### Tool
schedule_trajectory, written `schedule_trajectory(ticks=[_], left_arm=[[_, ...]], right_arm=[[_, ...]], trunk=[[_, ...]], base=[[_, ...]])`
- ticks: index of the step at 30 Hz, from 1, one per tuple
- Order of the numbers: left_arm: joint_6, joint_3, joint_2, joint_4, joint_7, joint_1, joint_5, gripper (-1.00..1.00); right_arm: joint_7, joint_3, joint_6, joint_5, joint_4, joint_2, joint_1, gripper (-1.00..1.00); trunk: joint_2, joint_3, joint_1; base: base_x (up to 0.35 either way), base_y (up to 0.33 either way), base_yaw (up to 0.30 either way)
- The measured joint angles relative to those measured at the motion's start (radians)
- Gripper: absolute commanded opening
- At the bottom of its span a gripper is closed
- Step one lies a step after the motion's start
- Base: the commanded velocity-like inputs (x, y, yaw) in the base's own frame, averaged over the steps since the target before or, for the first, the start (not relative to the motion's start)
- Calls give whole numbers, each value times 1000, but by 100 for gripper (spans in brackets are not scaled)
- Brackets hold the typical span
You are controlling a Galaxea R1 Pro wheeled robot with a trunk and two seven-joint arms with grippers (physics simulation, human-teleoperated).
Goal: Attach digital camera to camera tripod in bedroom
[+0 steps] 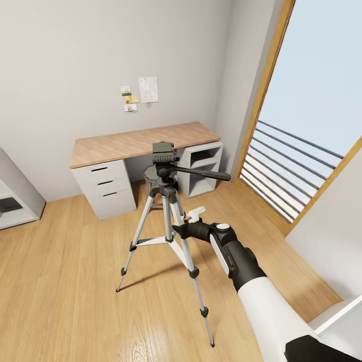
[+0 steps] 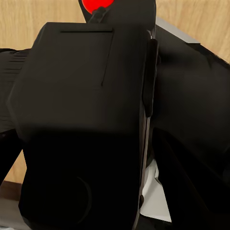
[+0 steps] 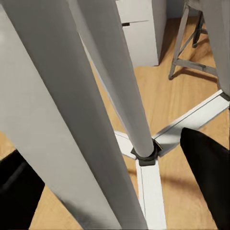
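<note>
The camera tripod (image 1: 168, 211) stands on the wood floor in the middle of the bedroom, its black head (image 1: 164, 153) bare and its pan handle (image 1: 206, 174) pointing right. My right gripper (image 1: 184, 228) reaches in at mid-height against the front leg. In the right wrist view its dark fingers (image 3: 206, 182) are spread wide, open, with a silver leg (image 3: 72, 124) between them. The digital camera (image 2: 81, 96), black and boxy with a red button (image 2: 98, 5), sits very close in the left wrist view, with my left gripper (image 2: 96, 124) shut on it.
A wood-topped grey desk (image 1: 141, 141) with drawers stands against the back wall, and a round stool (image 1: 150, 174) is just behind the tripod. The tall window with railing bars (image 1: 286, 166) is at the right. A white shelf unit (image 1: 12, 201) is at the left.
</note>
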Motion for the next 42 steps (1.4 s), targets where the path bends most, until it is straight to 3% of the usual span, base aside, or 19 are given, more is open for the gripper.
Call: schedule_trajectory(ticks=[22,28,31,33,42], left_arm=[[0,2,1,0,0,0,1,-100],[-3,2,2,0,0,0,-1,-100],[-3,2,3,-1,0,0,-1,-100],[-3,3,4,-2,0,0,-1,-100],[-2,1,5,-10,1,0,-5,-100]], right_arm=[[1,-1,-11,-1,-2,0,0,-100],[15,-2,-113,-9,0,0,7,-100],[15,-3,-125,6,1,0,12,-100],[19,-3,-125,-10,3,0,15,-100],[20,-2,-132,-5,6,0,17,-100]], trunk=[[0,0,0],[0,0,0],[0,0,0],[0,0,0],[0,0,0]], base=[[0,0,0],[0,0,0],[0,0,0],[0,0,0],[0,0,0]])
